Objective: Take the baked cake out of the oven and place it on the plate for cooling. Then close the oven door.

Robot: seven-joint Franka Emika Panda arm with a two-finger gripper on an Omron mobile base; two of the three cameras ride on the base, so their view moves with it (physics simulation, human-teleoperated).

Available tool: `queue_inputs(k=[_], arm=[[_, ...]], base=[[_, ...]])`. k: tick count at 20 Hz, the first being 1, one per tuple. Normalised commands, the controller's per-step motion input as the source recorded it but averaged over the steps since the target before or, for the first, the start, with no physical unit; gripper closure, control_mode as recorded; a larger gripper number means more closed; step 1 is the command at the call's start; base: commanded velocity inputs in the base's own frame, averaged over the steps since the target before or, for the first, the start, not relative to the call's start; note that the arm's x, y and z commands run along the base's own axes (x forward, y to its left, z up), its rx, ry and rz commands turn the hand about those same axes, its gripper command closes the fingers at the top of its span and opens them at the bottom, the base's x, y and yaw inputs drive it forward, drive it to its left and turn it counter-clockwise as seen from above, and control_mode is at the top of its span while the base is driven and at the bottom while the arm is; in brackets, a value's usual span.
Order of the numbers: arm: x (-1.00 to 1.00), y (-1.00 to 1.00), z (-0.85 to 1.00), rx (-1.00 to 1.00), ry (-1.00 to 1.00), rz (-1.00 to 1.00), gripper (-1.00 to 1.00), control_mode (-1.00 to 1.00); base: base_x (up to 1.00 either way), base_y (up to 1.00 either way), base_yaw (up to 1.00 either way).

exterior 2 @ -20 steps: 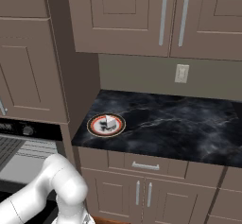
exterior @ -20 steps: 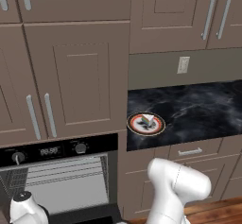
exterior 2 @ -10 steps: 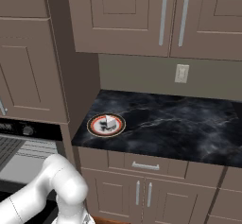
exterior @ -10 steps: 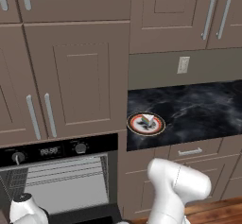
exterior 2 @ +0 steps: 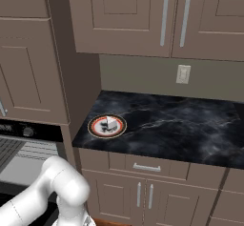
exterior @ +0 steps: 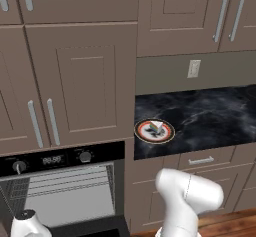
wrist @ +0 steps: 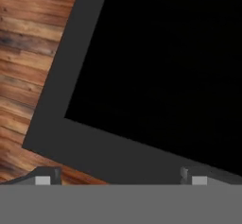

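The baked cake (exterior: 157,127) (exterior 2: 110,123), a small pale wedge, lies on the red-ringed plate (exterior: 142,135) (exterior 2: 95,130) at the left end of the black counter. The oven (exterior: 60,159) (exterior 2: 19,148) stands open, showing its light grey racked interior. Its door (exterior: 97,228) hangs down flat. In the hand view my gripper (wrist: 118,176) is open, fingertips (wrist: 45,176) spread wide, just above the door's black glass and dark frame (wrist: 156,76) near one corner. Nothing sits between the fingers.
Brown cabinet doors with silver handles surround the oven and hang over the counter (exterior: 210,116). A drawer (exterior: 201,160) sits under the counter. Wooden floor (wrist: 28,43) shows beside the door's corner. My white arm (exterior: 187,198) rises in front of the lower cabinets.
The white end of my arm in front of the oven has sunk a little. The cake, plate and oven door have not moved.
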Motion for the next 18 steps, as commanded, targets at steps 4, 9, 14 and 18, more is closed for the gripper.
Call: queue_inputs(k=[4,9,14,18], arm=[[-0.2,0.0,0.0,0.0,0.0,-0.08,-1.0,-1.0],[-0.13,0.0,0.02,-0.01,0.0,-0.08,-1.0,-1.0],[-0.21,-0.03,0.05,0.0,-0.01,-0.08,-1.0,-1.0],[-0.23,-0.12,0.07,0.0,-0.01,-0.07,-1.0,-1.0]], base=[[0.0,0.0,0.0],[0.0,0.0,0.0],[0.0,0.0,0.0],[0.0,0.0,0.0]])
